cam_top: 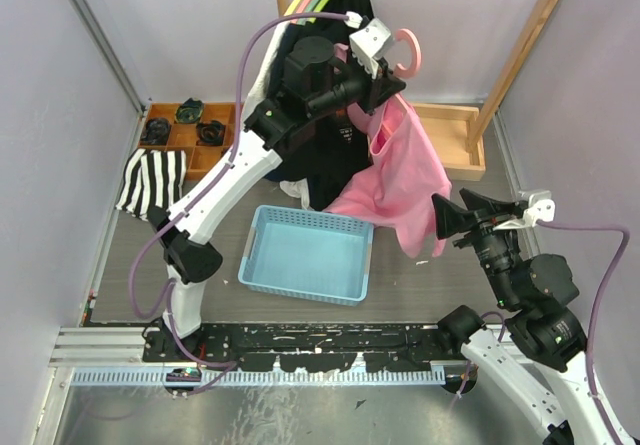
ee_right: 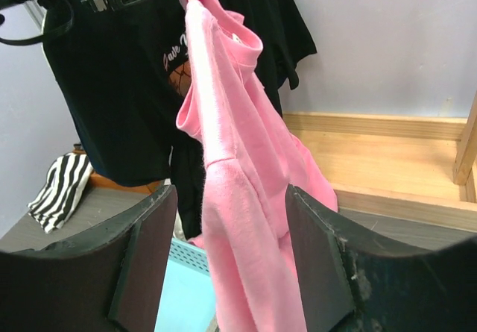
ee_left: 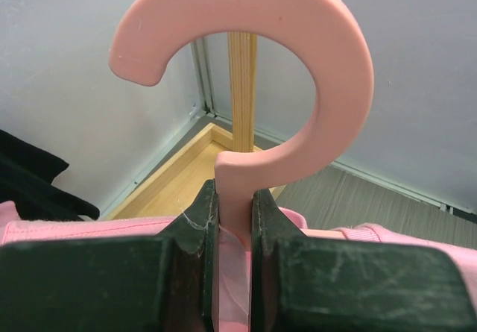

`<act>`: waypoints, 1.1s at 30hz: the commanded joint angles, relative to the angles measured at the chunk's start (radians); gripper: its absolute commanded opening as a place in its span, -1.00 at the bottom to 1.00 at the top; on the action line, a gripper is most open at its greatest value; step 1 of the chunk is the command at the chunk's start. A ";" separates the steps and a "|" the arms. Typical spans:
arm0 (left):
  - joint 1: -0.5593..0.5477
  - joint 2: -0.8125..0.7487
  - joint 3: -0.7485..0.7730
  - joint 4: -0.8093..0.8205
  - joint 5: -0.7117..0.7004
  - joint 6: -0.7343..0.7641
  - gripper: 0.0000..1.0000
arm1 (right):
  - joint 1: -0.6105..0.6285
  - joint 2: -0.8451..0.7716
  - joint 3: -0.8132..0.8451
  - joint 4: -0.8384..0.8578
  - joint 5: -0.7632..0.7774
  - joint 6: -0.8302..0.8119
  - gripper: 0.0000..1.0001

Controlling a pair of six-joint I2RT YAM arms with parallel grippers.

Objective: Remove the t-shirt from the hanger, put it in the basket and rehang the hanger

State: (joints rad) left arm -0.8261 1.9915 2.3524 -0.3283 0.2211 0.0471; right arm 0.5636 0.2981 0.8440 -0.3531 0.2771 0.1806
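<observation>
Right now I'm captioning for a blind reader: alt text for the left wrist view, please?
The left gripper pinches the neck of a pink hanger, its hook open to the left. A pink shirt shows below; a wooden post stands behind.

Pale lilac walls [cam_top: 180, 25] close me in on three sides, evenly lit, with no hard shadows. My counter [cam_top: 400, 295] is grey wood-grain board, edged on the near side by a ribbed aluminium rail [cam_top: 100, 345]. At the back stands a light wooden rack [cam_top: 528, 55], its posts rising from a shallow wooden base tray [cam_top: 455, 140].
</observation>
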 commanded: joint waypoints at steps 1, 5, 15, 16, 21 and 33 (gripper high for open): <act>0.009 -0.004 0.042 0.002 0.010 -0.004 -1.00 | 0.002 0.000 -0.002 -0.006 -0.006 0.016 0.23; 0.014 -0.016 0.036 0.010 0.006 -0.012 -1.00 | 0.002 0.011 0.003 -0.018 -0.001 0.022 -0.14; 0.029 -0.031 0.038 0.033 -0.009 -0.037 -1.00 | 0.002 0.032 0.019 -0.085 0.004 0.053 -0.78; 0.031 -0.032 0.039 0.035 -0.011 -0.038 -1.00 | 0.002 0.031 0.019 -0.092 0.005 0.058 -0.82; 0.036 -0.036 0.050 0.047 -0.023 -0.048 -1.00 | 0.003 0.009 0.019 -0.122 0.013 0.100 -0.91; 0.068 -0.034 0.074 0.098 -0.031 -0.107 -1.00 | 0.002 0.113 0.136 -0.435 0.250 0.315 -0.99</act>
State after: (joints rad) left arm -0.7784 1.9999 2.3798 -0.3439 0.2142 -0.0353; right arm 0.5636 0.3176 0.8871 -0.6273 0.3851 0.3740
